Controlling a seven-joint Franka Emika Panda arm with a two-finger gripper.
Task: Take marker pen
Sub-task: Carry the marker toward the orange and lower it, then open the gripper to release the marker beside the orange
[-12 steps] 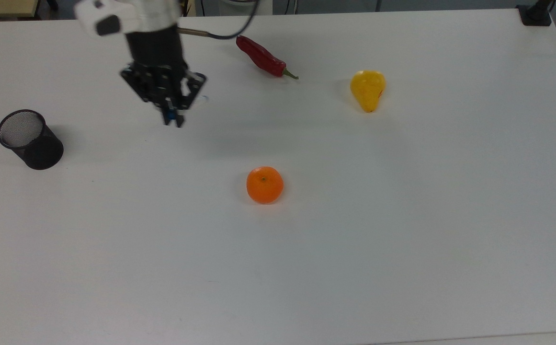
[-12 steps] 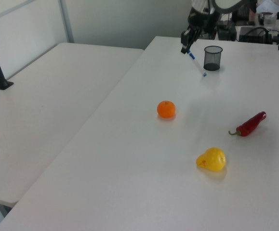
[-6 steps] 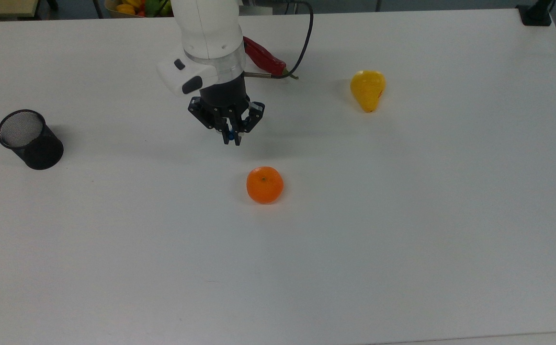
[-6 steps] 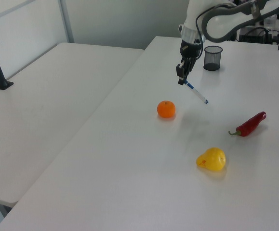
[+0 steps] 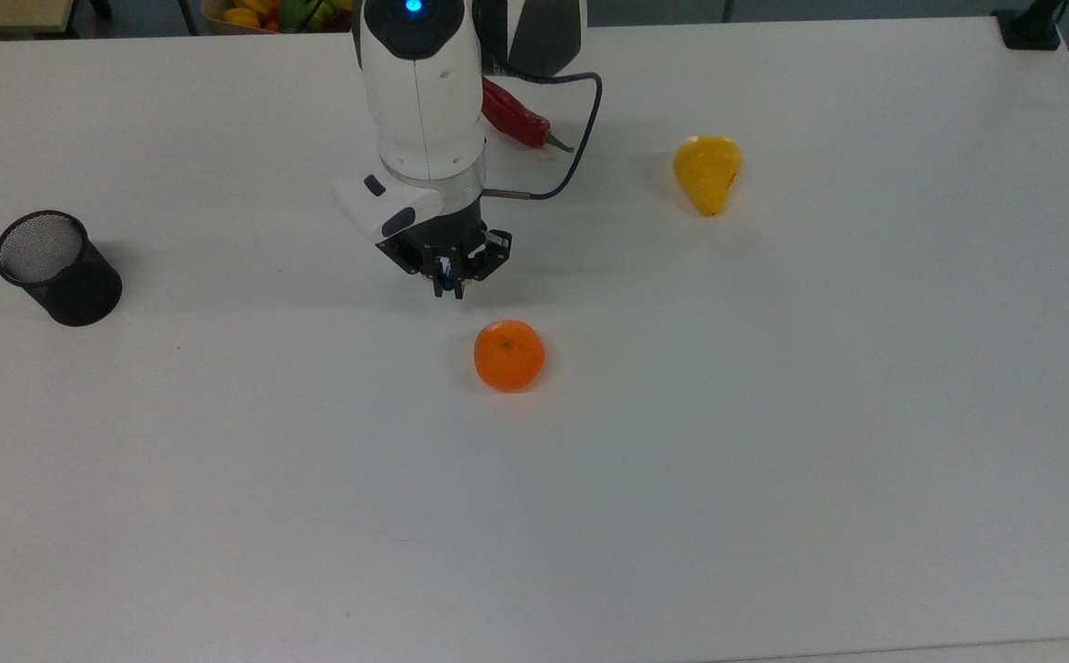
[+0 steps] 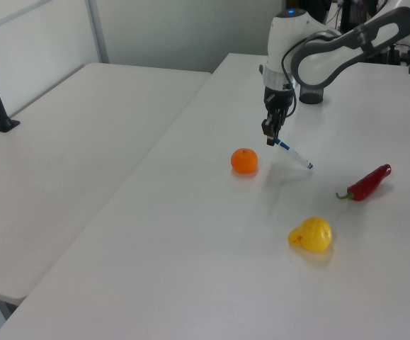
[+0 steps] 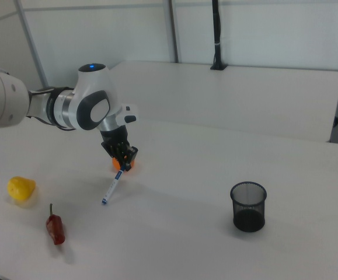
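My gripper (image 5: 448,286) is shut on the blue end of the marker pen (image 6: 293,154), a slim white barrel with blue ends. The pen hangs slanted below the fingers, and its free end points down toward the white table (image 6: 190,234). In the right view the marker pen (image 7: 111,188) slopes down to the right view's left from the gripper (image 7: 121,165). In the left view the gripper (image 6: 270,139) is just above and to the right of the orange. From above, the arm hides most of the pen, leaving a blue bit between the fingers.
An orange (image 5: 508,355) lies just in front of the gripper. A yellow pear (image 5: 707,171) sits at the top view's right, and a red chilli (image 5: 520,120) lies partly under the arm. A black mesh cup (image 5: 55,267) stands at the top view's far left.
The gripper has carried the marker pen from near the mesh cup to the top view's right and lower, stopping beside the orange. The fruit and the cup have not moved.
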